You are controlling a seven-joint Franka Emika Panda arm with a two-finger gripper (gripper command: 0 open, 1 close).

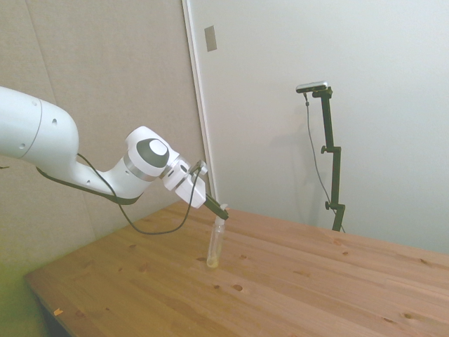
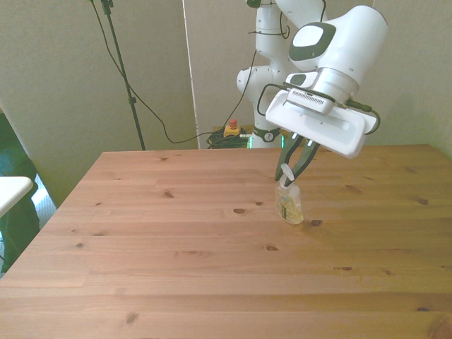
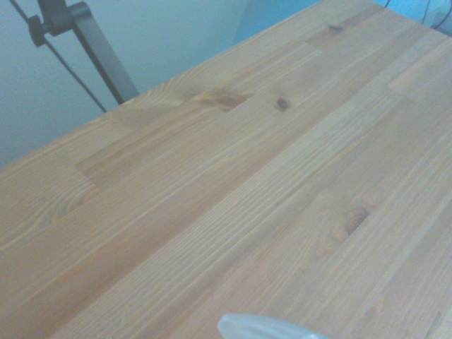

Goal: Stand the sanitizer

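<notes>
Pale wood planks with dark knots make up the bench (image 1: 295, 281), which fills the lower half of the side view and most of the front view. On it stands the sanitizer (image 1: 215, 243), a slim clear bottle still tilted slightly and held by its nozzle in the gripper, a little left of the middle of the side view. In the front view the sanitizer (image 2: 289, 200) sits right of centre, near the middle height of the frame, showing a white label and yellowish liquid at the bottom.

The white arm comes in from the left edge of the side view and slopes down toward the bottle. Its end effector (image 1: 220, 211) meets the bottle's top, and in the front view the end effector (image 2: 289, 171) has its dark fingers (image 2: 304, 158) closed on the white pump nozzle, one finger on each side. The bottle's body is free of the fingers below the nozzle.

The wrist view shows blurred bench boards (image 3: 233, 183) and, at its lower edge, a pale rounded sliver (image 3: 265, 327) that I cannot identify with certainty.
</notes>
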